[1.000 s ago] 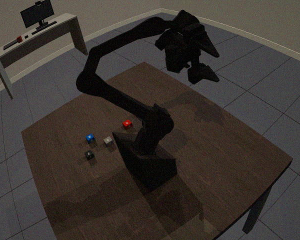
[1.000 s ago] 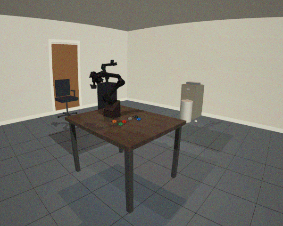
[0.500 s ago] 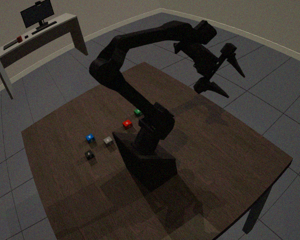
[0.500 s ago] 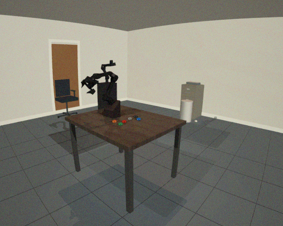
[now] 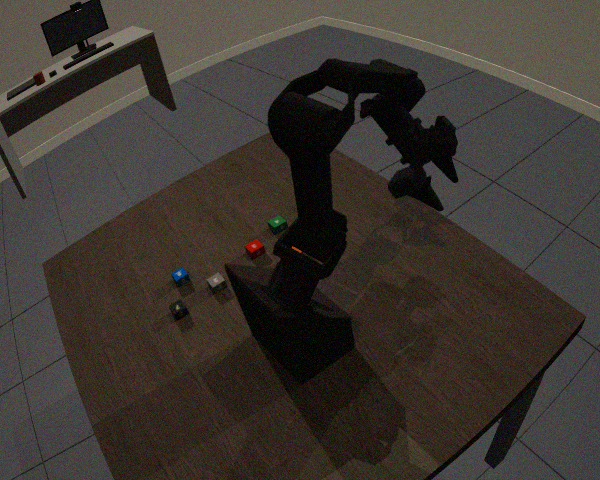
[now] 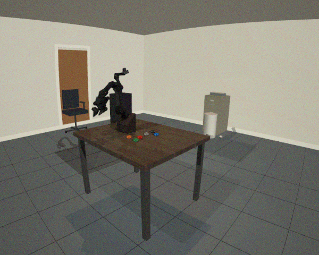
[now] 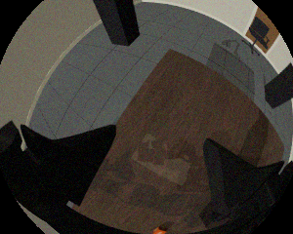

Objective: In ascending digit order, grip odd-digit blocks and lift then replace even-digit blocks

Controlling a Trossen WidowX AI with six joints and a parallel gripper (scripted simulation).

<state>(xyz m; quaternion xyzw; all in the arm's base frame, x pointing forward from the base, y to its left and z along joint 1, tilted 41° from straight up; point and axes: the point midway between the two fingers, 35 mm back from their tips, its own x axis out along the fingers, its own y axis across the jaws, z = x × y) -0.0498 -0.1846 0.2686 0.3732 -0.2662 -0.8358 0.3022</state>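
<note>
A green block (image 5: 277, 223) (image 6: 135, 139), a red block (image 5: 254, 248) (image 6: 140, 136), a grey block (image 5: 216, 282) (image 6: 146, 134), a blue block (image 5: 180, 276) (image 6: 156, 134) and a black block (image 5: 178, 310) (image 6: 152, 132) rest apart on the table. An orange block (image 6: 128, 136) (image 7: 159, 230) sits near the green one; the arm mostly hides it in the top view, and the wrist view cuts it at the bottom edge. The digits are too small to read. My gripper (image 5: 448, 194) (image 6: 97, 115) (image 7: 161, 136) is open and empty, high up and well away from every block.
The wooden table (image 5: 135, 361) (image 6: 170, 148) carries the arm's dark base (image 5: 303, 335) (image 6: 126, 125) close beside the blocks. A desk with a monitor (image 5: 75, 25), a chair (image 6: 75, 111) and a cabinet (image 6: 223, 115) stand away from the table.
</note>
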